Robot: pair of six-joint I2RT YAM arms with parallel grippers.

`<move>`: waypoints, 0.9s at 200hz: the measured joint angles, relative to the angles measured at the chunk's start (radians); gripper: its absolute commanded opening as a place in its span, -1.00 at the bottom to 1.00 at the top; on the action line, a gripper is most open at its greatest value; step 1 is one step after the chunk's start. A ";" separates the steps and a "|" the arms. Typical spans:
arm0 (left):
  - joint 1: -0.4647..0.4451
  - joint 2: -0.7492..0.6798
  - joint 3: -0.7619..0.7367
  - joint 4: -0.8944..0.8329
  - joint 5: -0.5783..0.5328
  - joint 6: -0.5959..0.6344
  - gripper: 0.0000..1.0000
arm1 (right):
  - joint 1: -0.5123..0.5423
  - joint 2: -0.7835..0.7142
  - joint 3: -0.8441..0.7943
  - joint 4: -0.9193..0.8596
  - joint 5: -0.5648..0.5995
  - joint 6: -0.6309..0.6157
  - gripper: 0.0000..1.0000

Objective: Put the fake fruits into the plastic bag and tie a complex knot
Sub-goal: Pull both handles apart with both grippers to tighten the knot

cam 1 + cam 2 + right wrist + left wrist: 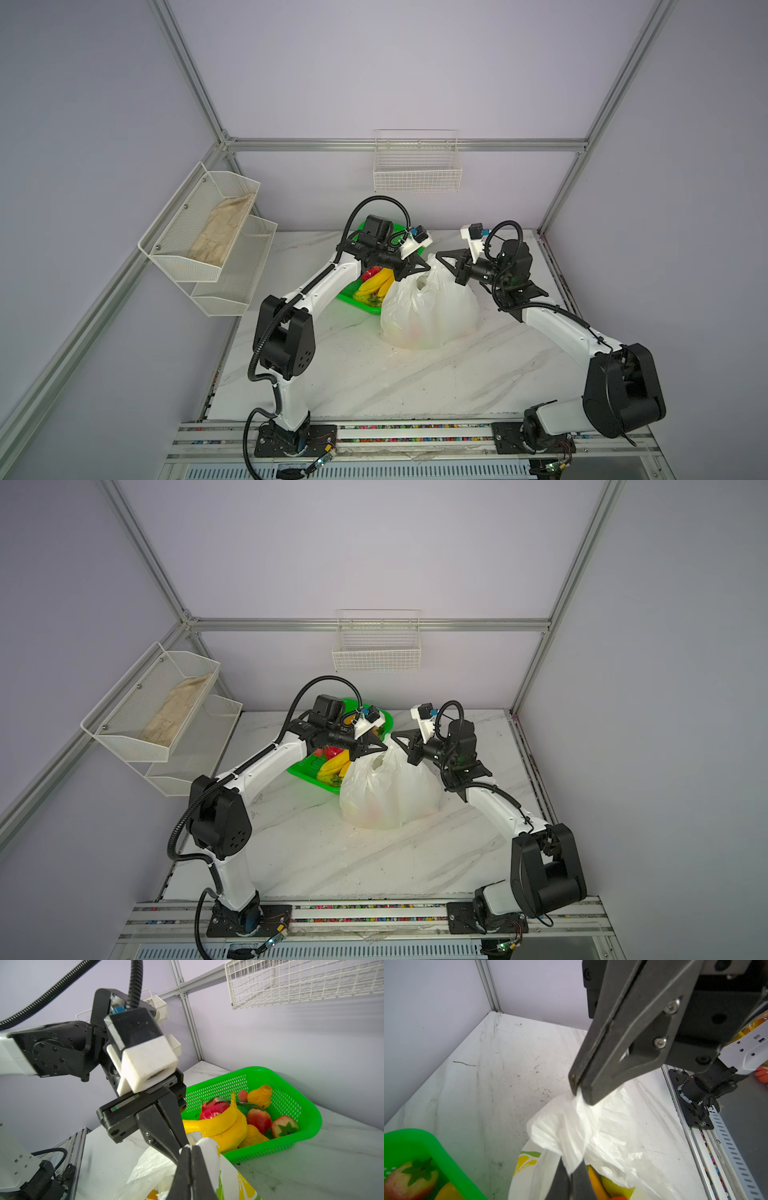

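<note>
left gripper (427, 267) and right gripper (438, 255) each pinched the plastic bag (432, 309) (thin stuff), so a hard tug could've torn it.

Pale lilac walls (415, 62) edged with aluminium framing (311, 144); white wire basket (417, 174) on far wall, two-tier mesh rack (245, 270) on left wall holding beige cloth (220, 235); white marble-veined counter (374, 382) under soft even light.

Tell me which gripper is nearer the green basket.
Left. The left gripper is beside the green basket; the right gripper sits beyond it, above the plastic bag.
</note>
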 measured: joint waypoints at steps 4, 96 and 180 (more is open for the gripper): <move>0.000 0.000 0.000 -0.001 0.000 0.008 -1.00 | 0.000 -0.003 0.002 -0.009 0.007 -0.011 -0.70; -0.002 -0.001 0.000 -0.003 -0.003 0.115 -1.00 | 0.003 -0.018 0.012 -0.192 0.053 -0.226 0.41; -0.002 -0.016 0.000 -0.025 -0.008 0.191 -1.00 | 0.004 0.056 0.103 -0.251 -0.003 -0.310 0.05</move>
